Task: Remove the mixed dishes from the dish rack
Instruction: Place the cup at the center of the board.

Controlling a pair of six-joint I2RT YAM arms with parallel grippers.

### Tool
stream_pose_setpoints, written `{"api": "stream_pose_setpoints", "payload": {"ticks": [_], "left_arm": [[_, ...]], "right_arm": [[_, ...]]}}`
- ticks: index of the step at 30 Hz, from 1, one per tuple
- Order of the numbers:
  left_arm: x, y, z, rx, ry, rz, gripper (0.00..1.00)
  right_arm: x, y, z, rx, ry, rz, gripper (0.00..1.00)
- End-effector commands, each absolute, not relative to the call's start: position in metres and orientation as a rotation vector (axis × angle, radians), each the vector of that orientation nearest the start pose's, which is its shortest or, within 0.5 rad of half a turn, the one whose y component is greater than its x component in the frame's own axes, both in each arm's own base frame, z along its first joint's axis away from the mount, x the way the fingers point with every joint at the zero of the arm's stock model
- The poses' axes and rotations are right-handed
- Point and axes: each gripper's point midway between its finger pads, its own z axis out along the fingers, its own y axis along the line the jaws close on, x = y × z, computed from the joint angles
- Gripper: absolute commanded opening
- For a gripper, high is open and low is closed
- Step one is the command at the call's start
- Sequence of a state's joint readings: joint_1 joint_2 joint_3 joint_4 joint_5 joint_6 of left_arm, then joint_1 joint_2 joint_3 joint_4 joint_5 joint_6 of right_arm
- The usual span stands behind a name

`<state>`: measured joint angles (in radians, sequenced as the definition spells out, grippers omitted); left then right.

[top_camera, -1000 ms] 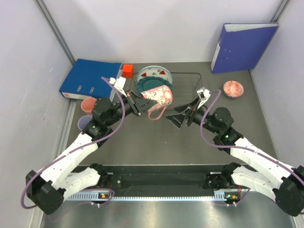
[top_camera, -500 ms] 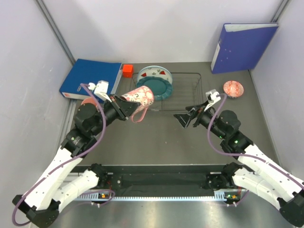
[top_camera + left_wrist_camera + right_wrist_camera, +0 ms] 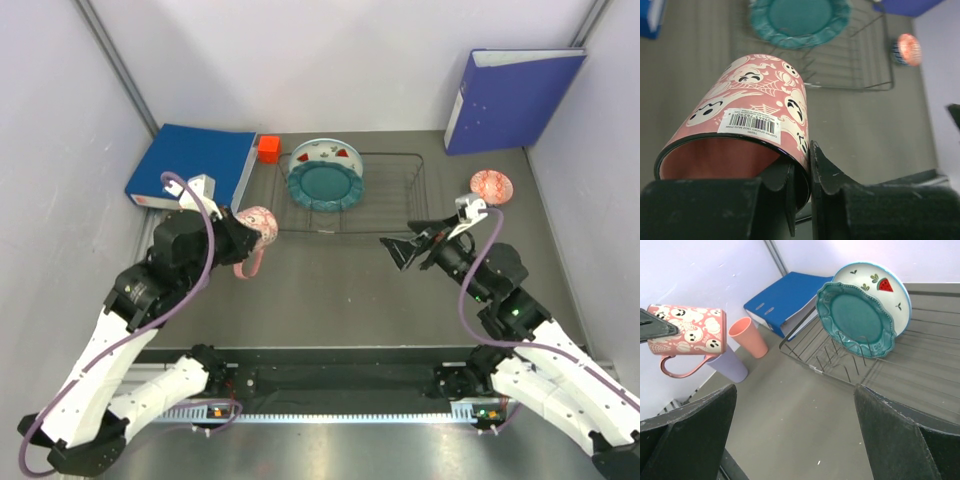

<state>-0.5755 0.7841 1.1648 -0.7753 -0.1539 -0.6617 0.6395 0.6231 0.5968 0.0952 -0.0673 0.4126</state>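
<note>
My left gripper point(image 3: 243, 238) point(image 3: 803, 167) is shut on the rim of a pink ghost-patterned cup point(image 3: 260, 224) point(image 3: 752, 107) point(image 3: 687, 330), one finger inside and one outside. It holds the cup tilted in the air, left of the dish rack point(image 3: 385, 190) point(image 3: 855, 67) point(image 3: 840, 365). A teal scalloped plate point(image 3: 322, 185) point(image 3: 860, 320) and a white watermelon plate point(image 3: 325, 153) point(image 3: 880, 280) stand in the rack's left end. My right gripper point(image 3: 412, 246) point(image 3: 795, 430) hangs open and empty in front of the rack.
A salmon cup point(image 3: 747, 337) and a lavender cup point(image 3: 730, 365) stand upright on the table at left. A small pink bowl point(image 3: 491, 186) sits right of the rack. A blue binder point(image 3: 190, 165) lies far left, by a red cube point(image 3: 268, 148); another stands far right.
My left arm has carried the ghost cup from over the rack's front edge leftward and nearer. My right gripper has drawn back to the right, still open.
</note>
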Motion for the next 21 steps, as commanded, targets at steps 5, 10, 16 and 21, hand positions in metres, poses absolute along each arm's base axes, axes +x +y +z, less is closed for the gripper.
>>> {"api": "stream_pose_setpoints", "payload": {"ticks": [5,10,16,21], "left_arm": [[0.233,-0.103,0.341,-0.261,2.020,-0.377,0.00],[0.247,-0.099,0.312,-0.251,2.134,-0.218,0.00],[0.279,-0.133,0.264,-0.203,2.269,-0.233,0.00],[0.315,-0.143,0.236,-0.203,2.373,-0.172,0.00]], "right_arm": [[0.218,0.191,0.319,-0.220,1.486,0.863,1.00],[0.218,0.187,0.311,-0.219,1.492,0.837,1.00],[0.217,0.188,0.302,-0.221,1.516,0.843,1.00],[0.216,0.188,0.301,-0.236,1.526,0.834,1.00]]}}
